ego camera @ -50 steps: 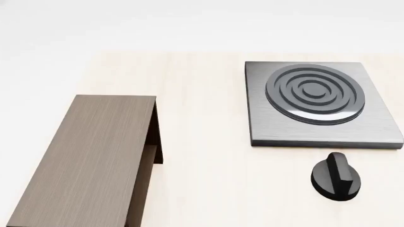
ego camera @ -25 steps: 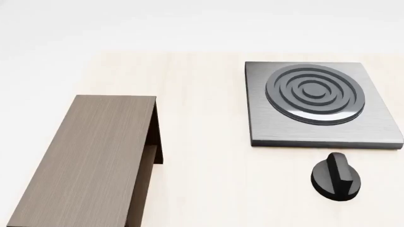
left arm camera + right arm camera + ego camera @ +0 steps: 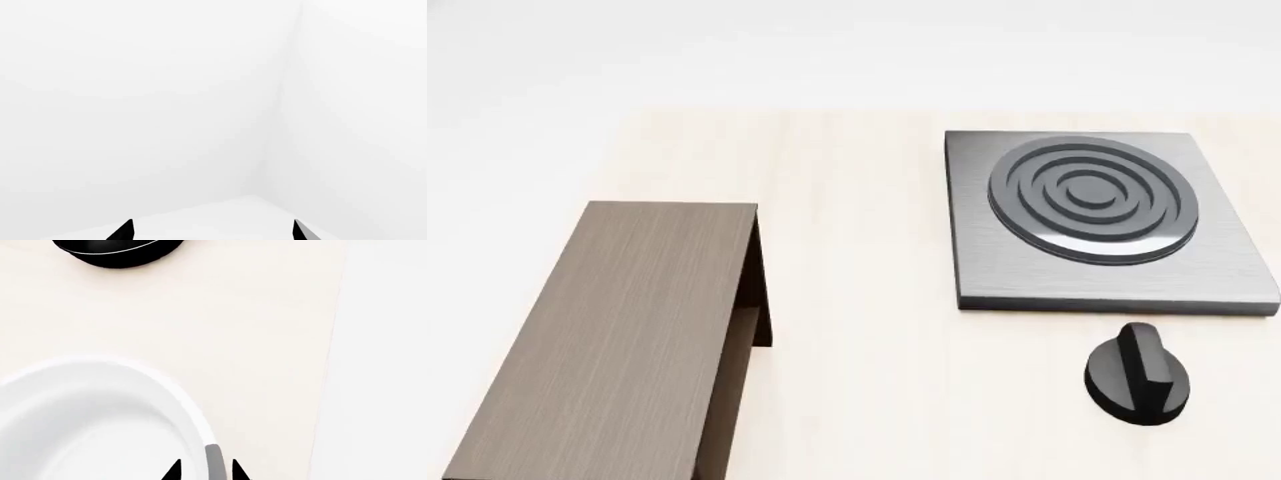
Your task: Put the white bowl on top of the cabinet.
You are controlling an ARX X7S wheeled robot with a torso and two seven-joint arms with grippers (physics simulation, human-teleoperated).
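White bowl (image 3: 93,425): lower left of the right wrist view, on the pale table (image 3: 253,340).
Right gripper (image 3: 207,471): jaws narrow, straddling the bowl's rim.
Left gripper (image 3: 212,232): jaws wide, holding nothing.
Cabinet (image 3: 614,340): lower left of the head view, top bare.
Stove plate (image 3: 1101,220): upper right, knob (image 3: 1134,375) below it.

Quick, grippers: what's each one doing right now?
Left gripper: open, holding nothing, facing blank white.
Right gripper: fingers straddle the rim of the white bowl; whether it is clamped cannot be told.
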